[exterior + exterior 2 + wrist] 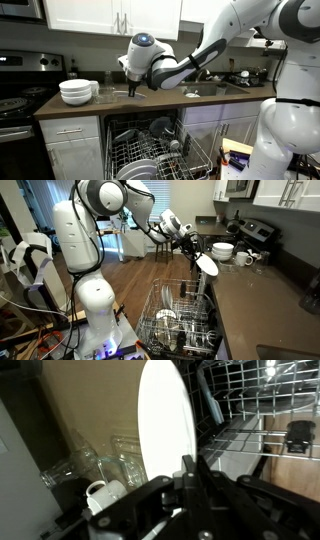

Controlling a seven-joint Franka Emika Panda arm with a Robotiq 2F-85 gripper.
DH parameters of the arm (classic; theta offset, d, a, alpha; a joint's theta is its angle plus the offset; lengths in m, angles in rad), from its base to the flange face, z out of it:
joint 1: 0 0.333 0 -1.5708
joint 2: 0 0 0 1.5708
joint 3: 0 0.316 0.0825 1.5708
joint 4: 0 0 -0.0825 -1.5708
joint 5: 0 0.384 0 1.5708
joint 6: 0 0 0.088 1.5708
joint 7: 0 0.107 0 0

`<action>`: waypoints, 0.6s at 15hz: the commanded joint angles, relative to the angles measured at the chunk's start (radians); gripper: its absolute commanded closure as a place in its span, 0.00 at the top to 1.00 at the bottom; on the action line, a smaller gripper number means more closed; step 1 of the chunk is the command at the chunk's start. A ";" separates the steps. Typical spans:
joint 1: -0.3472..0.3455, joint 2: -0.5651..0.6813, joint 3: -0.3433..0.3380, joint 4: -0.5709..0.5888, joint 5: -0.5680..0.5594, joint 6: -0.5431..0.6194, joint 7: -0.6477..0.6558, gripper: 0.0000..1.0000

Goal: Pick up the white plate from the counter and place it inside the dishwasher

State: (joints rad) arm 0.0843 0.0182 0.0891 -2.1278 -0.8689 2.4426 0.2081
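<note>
- One white plate (pixel 207 264) hangs in the air, gripped at its rim by the closed claw (pixel 195 252), over the pulled-out dishwasher rack (pixel 165 320).
- It stands on edge: in the wrist view its long axis runs almost top to bottom, pointing away from the fingers (pixel 188 472).
- Stacked white bowls (pixel 77 92) sit on the counter surface (pixel 105 98).
</note>
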 commanded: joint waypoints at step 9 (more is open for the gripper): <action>0.004 -0.100 0.011 -0.077 0.073 0.034 -0.052 0.05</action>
State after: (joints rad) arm 0.0936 -0.0811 0.0940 -2.2058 -0.7989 2.4780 0.1586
